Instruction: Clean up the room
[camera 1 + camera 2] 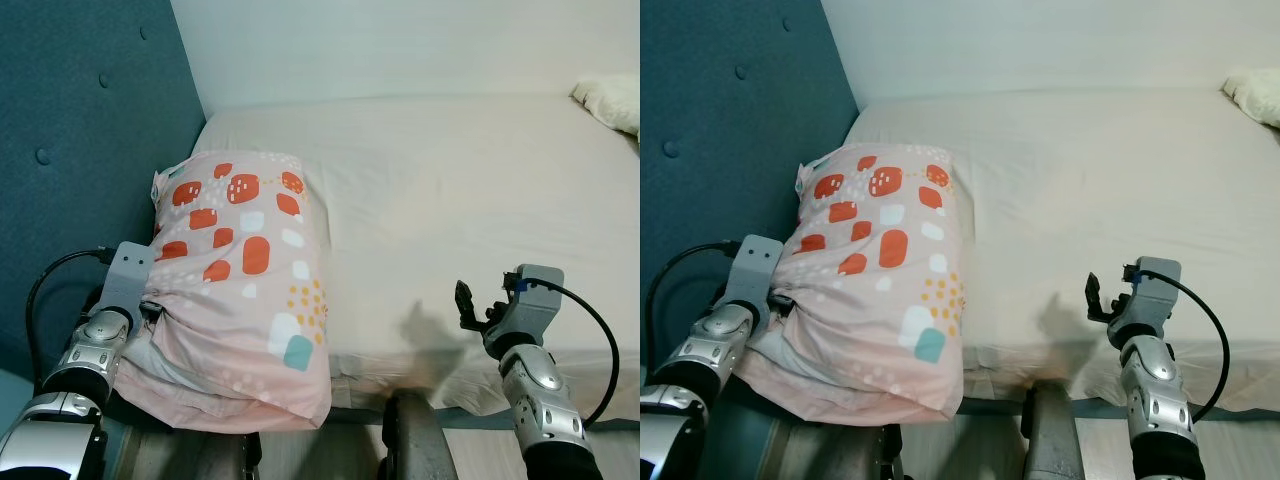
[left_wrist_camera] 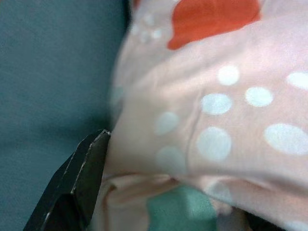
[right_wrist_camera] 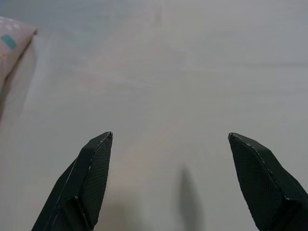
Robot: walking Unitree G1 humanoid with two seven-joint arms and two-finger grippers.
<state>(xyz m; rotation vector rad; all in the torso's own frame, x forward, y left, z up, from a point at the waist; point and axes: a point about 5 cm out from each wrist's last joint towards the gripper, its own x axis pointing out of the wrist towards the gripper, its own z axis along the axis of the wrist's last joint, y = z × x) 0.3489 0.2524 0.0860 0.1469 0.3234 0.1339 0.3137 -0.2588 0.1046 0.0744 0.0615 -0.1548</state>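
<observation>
Lay at nine o'clock on the bed (image 1: pixel 480 180), the pillow (image 1: pixel 245 290), hard against the headboard (image 1: pixel 80 150). Pressed into its left edge, the left gripper (image 2: pixel 91 183), fingers buried in cloth, grip impossible to tell. Hovered at five o'clock, the right gripper (image 3: pixel 168 159), spread wide, holding nothing.

pillow (image 1: pixel 245 290) on bed (image 1: pixel 470 190), left end | headboard (image 1: pixel 80 150) left of pillow

Patterned pink pillow (image 1: pixel 875 285) on bed (image 1: pixel 1090 180) beside teal headboard (image 1: pixel 730 140), left arm against it, right pincer (image 1: pixel 1097 296) above mattress edge
</observation>
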